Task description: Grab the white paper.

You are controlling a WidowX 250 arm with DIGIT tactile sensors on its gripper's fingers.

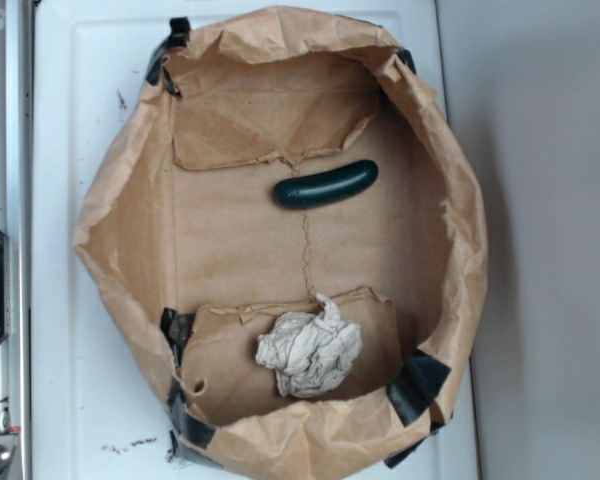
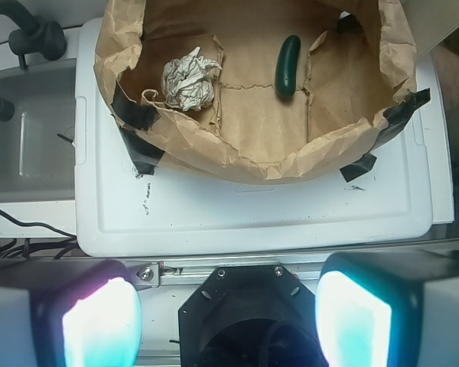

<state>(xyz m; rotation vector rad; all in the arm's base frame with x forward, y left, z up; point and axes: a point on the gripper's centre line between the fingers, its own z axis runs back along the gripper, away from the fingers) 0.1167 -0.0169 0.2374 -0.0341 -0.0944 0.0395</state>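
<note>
Lighting: bright, diffuse, even in both views. Shadows: soft, under the dark green object (image 1: 326, 185) and along the inner walls of the brown paper lining (image 1: 130, 200). Glare: fingers (image 2: 99, 325) blown out, glowing cyan-white, blurred, out of focus. White surface (image 2: 252, 214) near overexposed. Exterior view mildly soft, grainy.

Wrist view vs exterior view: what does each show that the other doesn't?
Wrist only: the end effector, its two pale fingers apart with nothing between them, well short of the box, plus a grey tub and black cables beside the white lid.

Exterior only: the grey surface on the right.

Both: the white paper, the dark green cucumber-shaped object, the brown paper lining, and the white lid.
</note>
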